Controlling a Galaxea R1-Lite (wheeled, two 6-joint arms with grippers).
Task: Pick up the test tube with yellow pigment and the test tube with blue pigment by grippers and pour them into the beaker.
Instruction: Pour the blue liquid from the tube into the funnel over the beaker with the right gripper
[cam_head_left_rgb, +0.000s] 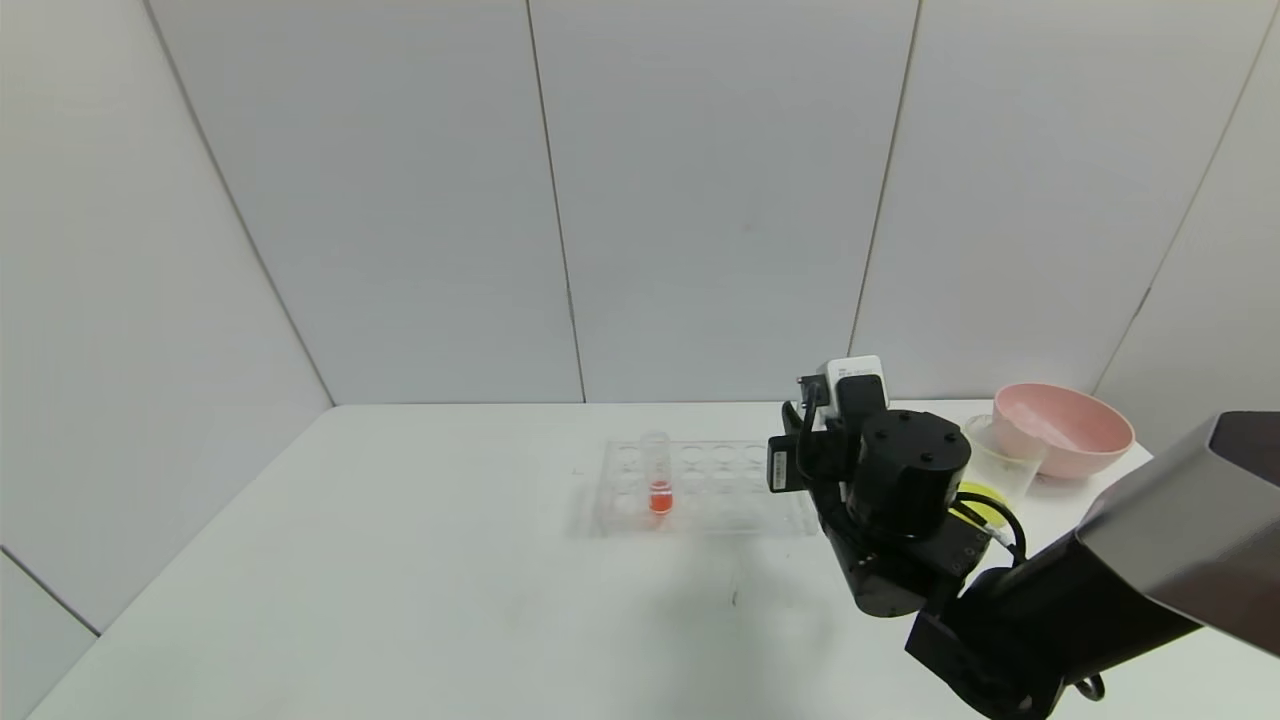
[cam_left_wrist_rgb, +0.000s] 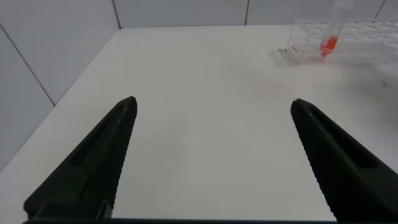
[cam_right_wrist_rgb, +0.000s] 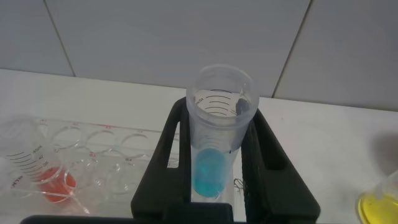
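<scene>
My right gripper (cam_right_wrist_rgb: 217, 112) is shut on the test tube with blue pigment (cam_right_wrist_rgb: 214, 149), held upright between its black fingers with cyan liquid in its bottom. In the head view this gripper (cam_head_left_rgb: 800, 440) hovers at the right end of the tube rack (cam_head_left_rgb: 700, 485), its wrist hiding the tube. The clear beaker (cam_head_left_rgb: 1005, 455) stands to its right, beside the pink bowl. Yellow liquid (cam_head_left_rgb: 985, 500) shows at the beaker's foot and again as yellow liquid (cam_right_wrist_rgb: 379, 208) in the right wrist view. The test tube with yellow pigment is not visible. My left gripper (cam_left_wrist_rgb: 212, 102) is open over bare table.
A tube with red liquid (cam_head_left_rgb: 658, 480) stands in the clear rack (cam_right_wrist_rgb: 93, 155), left of my right gripper. A pink bowl (cam_head_left_rgb: 1065, 425) sits at the back right corner. White walls close the table's far side. The table's left half (cam_head_left_rgb: 400, 560) is bare.
</scene>
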